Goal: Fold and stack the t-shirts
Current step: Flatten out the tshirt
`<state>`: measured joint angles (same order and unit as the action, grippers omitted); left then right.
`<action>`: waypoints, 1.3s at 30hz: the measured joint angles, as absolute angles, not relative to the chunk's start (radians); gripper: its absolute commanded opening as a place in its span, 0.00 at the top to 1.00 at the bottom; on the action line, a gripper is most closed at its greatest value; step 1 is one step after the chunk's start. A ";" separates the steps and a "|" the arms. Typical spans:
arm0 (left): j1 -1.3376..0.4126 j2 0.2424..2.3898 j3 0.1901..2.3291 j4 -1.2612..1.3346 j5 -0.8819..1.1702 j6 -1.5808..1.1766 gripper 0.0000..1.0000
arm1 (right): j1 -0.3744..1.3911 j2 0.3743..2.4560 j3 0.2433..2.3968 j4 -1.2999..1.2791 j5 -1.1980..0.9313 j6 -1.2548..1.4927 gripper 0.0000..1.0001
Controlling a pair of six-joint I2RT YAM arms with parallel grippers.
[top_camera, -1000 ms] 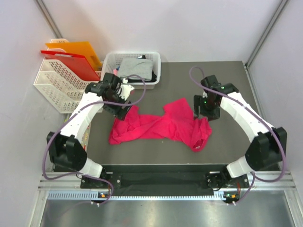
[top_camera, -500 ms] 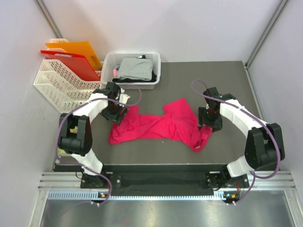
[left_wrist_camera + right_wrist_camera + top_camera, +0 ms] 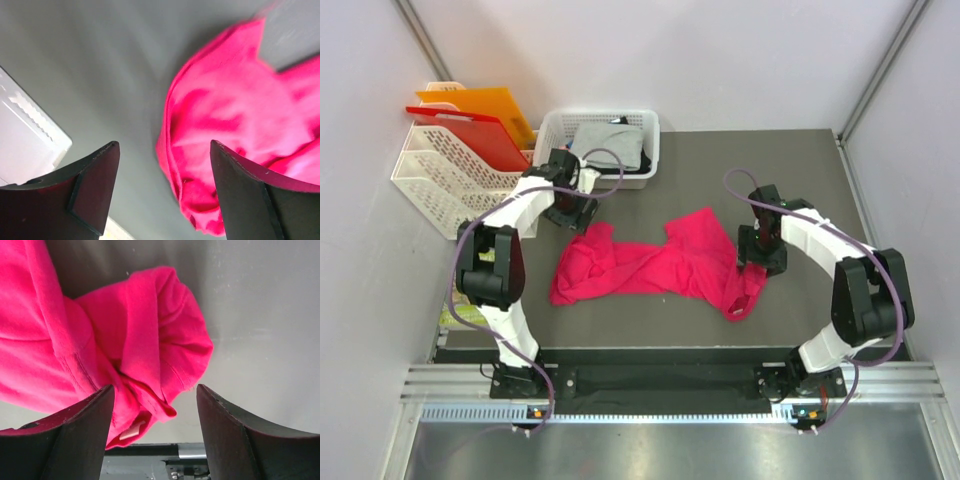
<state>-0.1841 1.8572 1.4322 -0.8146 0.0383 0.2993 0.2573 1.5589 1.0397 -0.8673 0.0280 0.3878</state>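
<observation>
A dark worktop (image 3: 720, 170) is carrying a pink shirt (image 3: 655, 265), lying crumpled across its middle. A white basket (image 3: 552, 125) at the back left is holding a grey shirt (image 3: 605, 143) resting on a black shirt (image 3: 644, 160). The left hand (image 3: 164, 147) is hovering between the basket and the pink shirt's left end, fingers apart, gripping nothing. The right hand (image 3: 155, 390) is hanging over the bunched right end, fingers apart, not clamped.
</observation>
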 measured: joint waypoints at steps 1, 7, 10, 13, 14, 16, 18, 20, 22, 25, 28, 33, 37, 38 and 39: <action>-0.184 1.856 1.452 -0.807 0.054 0.291 0.22 | 0.257 1.563 1.040 -0.862 0.026 0.388 0.34; -0.184 1.863 1.449 -0.761 0.137 0.248 0.23 | 0.257 1.589 1.040 -0.846 0.017 0.389 0.34; -0.191 1.894 1.443 -0.734 0.181 0.229 0.23 | 0.257 1.594 1.040 -0.840 0.013 0.389 0.35; -0.199 1.940 1.437 -0.702 0.213 0.218 0.23 | 0.257 1.594 1.039 -0.833 0.009 0.389 0.35; -0.203 1.954 1.433 -0.694 0.222 0.215 0.23 | 0.257 1.594 1.039 -0.832 0.009 0.389 0.36; -0.213 1.975 1.432 -0.679 0.236 0.212 0.23 | 0.257 1.594 1.039 -0.831 0.007 0.389 0.35; -0.224 1.995 1.434 -0.664 0.242 0.213 0.23 | 0.257 1.594 1.039 -0.831 0.003 0.390 0.36; -0.232 2.004 1.449 -0.658 0.246 0.212 0.23 | 0.257 1.592 1.039 -0.830 -0.006 0.393 0.36; -0.242 2.023 1.473 -0.649 0.243 0.212 0.23 | 0.257 1.589 1.037 -0.829 -0.014 0.396 0.36; -0.252 2.041 1.495 -0.628 0.241 0.213 0.23 | 0.257 1.581 1.024 -0.826 -0.026 0.397 0.36; -0.257 2.049 1.504 -0.619 0.234 0.218 0.23 | 0.257 1.576 1.013 -0.824 -0.032 0.398 0.36; -0.258 2.053 1.505 -0.601 0.218 0.235 0.49 | 0.257 1.576 1.001 -0.815 -0.036 0.403 0.37; -0.258 2.061 1.505 -0.588 0.219 0.236 1.00 | 0.257 1.576 0.995 -0.810 -0.036 0.402 0.37; -0.258 2.061 1.505 -0.589 0.226 0.235 1.00 | 0.257 1.576 0.995 -0.810 -0.037 0.402 0.37; -0.258 2.061 1.505 -0.588 0.223 0.238 1.00 | 0.257 1.576 0.995 -0.809 -0.037 0.402 0.39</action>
